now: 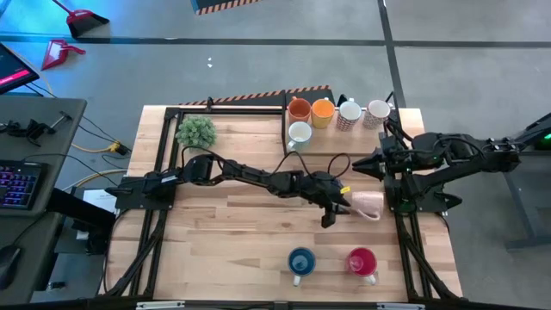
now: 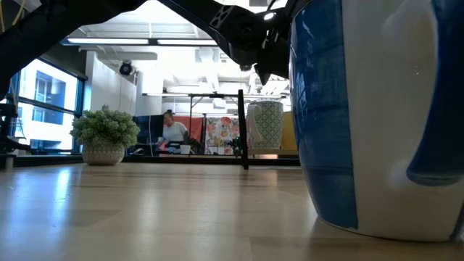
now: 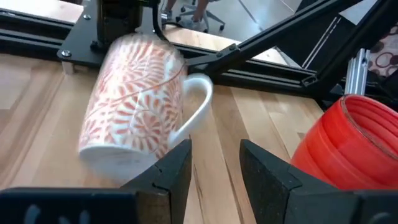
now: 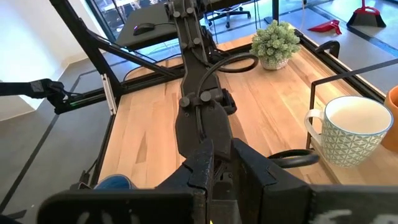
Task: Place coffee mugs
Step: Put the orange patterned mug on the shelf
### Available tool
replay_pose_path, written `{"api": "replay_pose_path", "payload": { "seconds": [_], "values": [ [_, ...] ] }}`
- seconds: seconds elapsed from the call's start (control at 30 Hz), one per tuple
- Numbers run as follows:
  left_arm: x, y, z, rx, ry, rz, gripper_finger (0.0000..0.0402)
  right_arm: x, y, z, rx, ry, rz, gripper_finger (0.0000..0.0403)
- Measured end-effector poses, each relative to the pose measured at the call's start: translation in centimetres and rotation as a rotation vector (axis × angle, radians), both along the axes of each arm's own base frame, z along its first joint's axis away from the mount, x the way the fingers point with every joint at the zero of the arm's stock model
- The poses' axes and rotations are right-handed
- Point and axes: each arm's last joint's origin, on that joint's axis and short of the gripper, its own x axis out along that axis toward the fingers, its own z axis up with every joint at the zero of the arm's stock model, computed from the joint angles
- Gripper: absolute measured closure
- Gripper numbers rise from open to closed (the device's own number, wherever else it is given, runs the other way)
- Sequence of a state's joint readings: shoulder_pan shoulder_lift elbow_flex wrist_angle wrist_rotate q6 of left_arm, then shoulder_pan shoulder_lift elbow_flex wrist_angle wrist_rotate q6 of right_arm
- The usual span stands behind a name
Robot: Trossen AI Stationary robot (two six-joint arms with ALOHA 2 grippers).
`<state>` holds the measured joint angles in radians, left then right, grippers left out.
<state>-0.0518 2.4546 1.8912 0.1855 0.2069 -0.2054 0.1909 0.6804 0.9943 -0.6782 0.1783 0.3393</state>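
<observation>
Mugs sit in three places on the table point(image 1: 224, 232): five clustered at the far edge beside a dark frame, a blue mug point(image 1: 300, 262) and a red mug point(image 1: 362, 261) standing at the near edge, and a patterned mug point(image 3: 138, 104) lying tipped over on its side near the right rail, its handle point(image 3: 198, 106) sticking out sideways. From the left wrist view that mug looks blurred, so it may be rocking; I can't be sure.

The left gripper point(image 1: 334, 205) hangs just beside the patterned mug, its fingers point(image 3: 171, 171) parted with nothing between them. The right gripper point(image 1: 368, 164) waits near the far cluster, fingers close together and empty as far as I can see.

I'd judge these mugs stiff, glazed and slick, with a fair bit of weight for their size, and liable to chip if knocked against the metal rail. On its side the round body will roll away from a push. The rim wall seems the surest hold, one finger inside and one outside; the handle is a second choice, though it lets the mug swing. A plant point(image 1: 196, 131) stands at the far left corner, well clear.
</observation>
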Motion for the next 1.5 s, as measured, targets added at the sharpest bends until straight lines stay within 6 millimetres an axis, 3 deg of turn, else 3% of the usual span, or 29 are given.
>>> {"api": "replay_pose_path", "payload": {
  "seconds": [0.47, 0.6, 0.83, 1.0, 1.17, 1.33, 1.5],
  "values": [
    [-0.1, 0.6, -0.2, -0.052, 0.033, -0.020, 0.0278, -0.1, -0.2, -0.3, -0.034, 0.032, -0.040, 0.0368],
    [-0.8, 1.8, 1.3, -0.043, 0.086, -0.069, 0.0286, -0.9, -0.3, 0.1, -0.078, -0.010, -0.033, 0.0368],
    [-3.0, 3.9, 4.5, -0.002, 0.228, -0.128, 0.0295, -4.6, -1.2, 1.5, -0.085, -0.183, -0.074, 0.0368],
    [-5.8, 3.5, 8.6, 0.099, 0.289, -0.204, 0.0299, -5.4, -1.3, 1.5, -0.098, -0.199, -0.070, 0.0368],
    [-8.4, 3.2, 10.8, 0.148, 0.382, -0.239, 0.0310, -5.3, -1.3, 1.5, -0.116, -0.197, -0.066, 0.0368],
    [-11.3, 3.3, 10.7, 0.122, 0.393, -0.215, 0.0323, -5.3, -1.3, 1.5, -0.122, -0.196, -0.064, 0.0368],
    [-15.8, 3.2, 9.6, 0.020, 0.307, -0.129, 0.0335, -5.3, -1.3, 1.5, -0.117, -0.194, -0.066, 0.0368]
  ]
}}
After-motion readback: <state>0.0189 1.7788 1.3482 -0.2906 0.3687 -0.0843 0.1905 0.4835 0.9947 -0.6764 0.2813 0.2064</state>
